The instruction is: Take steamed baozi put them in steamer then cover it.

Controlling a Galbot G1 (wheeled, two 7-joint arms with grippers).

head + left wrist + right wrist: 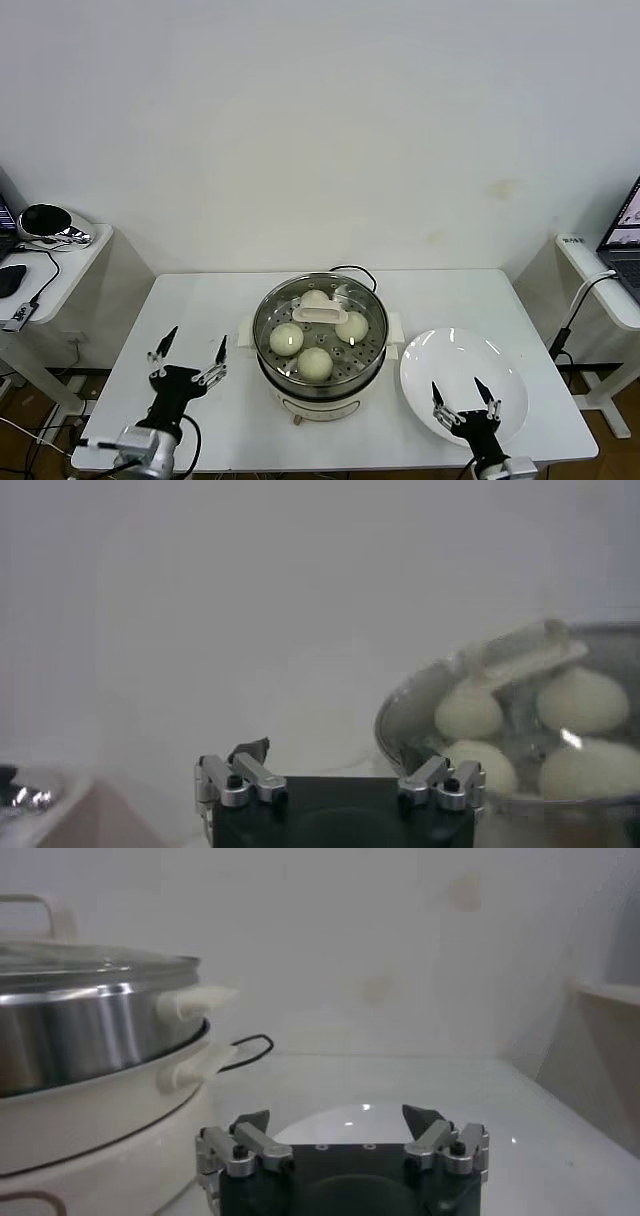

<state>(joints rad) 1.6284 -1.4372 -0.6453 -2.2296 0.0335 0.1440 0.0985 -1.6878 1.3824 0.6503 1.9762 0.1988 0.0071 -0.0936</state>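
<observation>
Four baozi are sitting inside the steamer in the middle of the counter, under the glass lid. The left hand is waiting open at 9 o'clock. The right hand is hanging open over the white plate at 3 o'clock.

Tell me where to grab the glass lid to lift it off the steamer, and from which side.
Grip the cream handle on the middle of the lid, coming straight down from above. It is the only raised part, a bar standing clear of the glass; the glass itself is smooth and sits flush in the steamer rim. Close the fingers across the bar's narrow width. Both grippers, left and right, are open.
</observation>
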